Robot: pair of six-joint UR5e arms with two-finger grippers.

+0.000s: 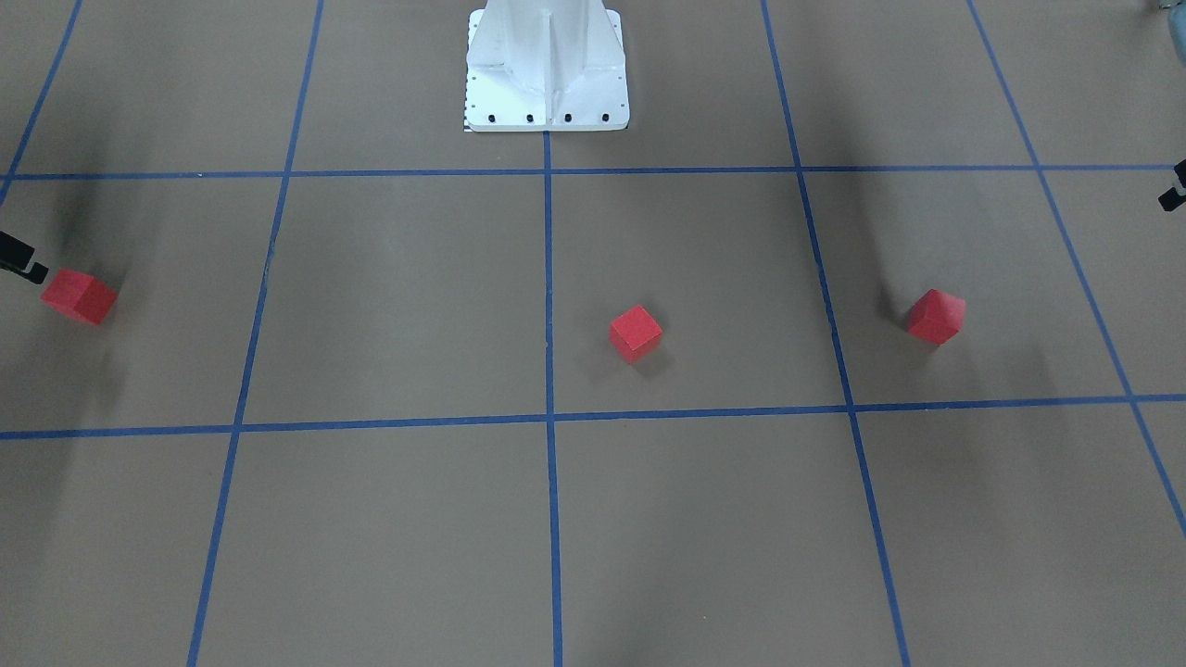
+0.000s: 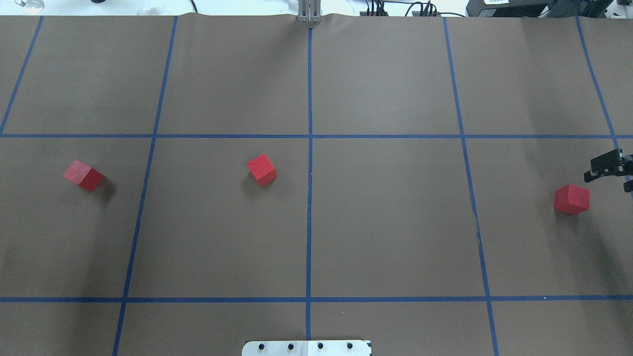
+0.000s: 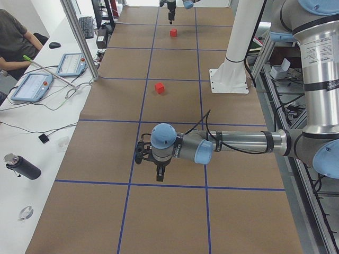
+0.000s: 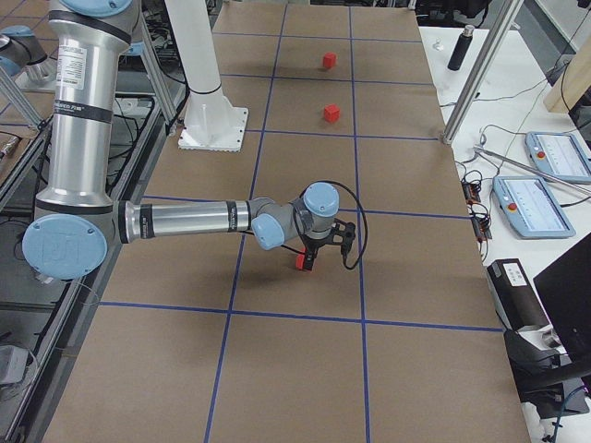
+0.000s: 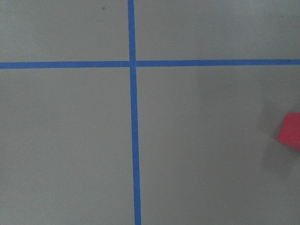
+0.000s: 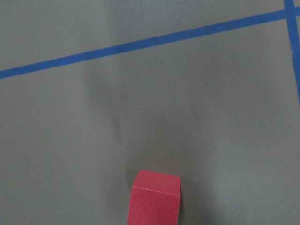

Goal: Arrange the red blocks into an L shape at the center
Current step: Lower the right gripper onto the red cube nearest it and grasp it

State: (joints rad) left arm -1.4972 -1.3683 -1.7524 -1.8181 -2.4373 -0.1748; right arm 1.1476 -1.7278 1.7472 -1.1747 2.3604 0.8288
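Note:
Three red blocks lie apart on the brown gridded table. One (image 2: 83, 175) is at the left, one (image 2: 261, 169) just left of the centre line, one (image 2: 571, 199) at the right. My right gripper (image 2: 607, 182) hovers just right of and beyond the right block, its fingers apart and empty. That block fills the bottom of the right wrist view (image 6: 154, 199). My left gripper (image 1: 1173, 185) is open over the table. The left block (image 5: 291, 131) sits at the right edge of the left wrist view.
The robot's white base (image 1: 547, 69) stands at the table's near middle edge. Blue tape lines (image 2: 309, 198) divide the table into squares. Operators' tablets (image 3: 32, 87) and cables lie on a side table beyond the far edge.

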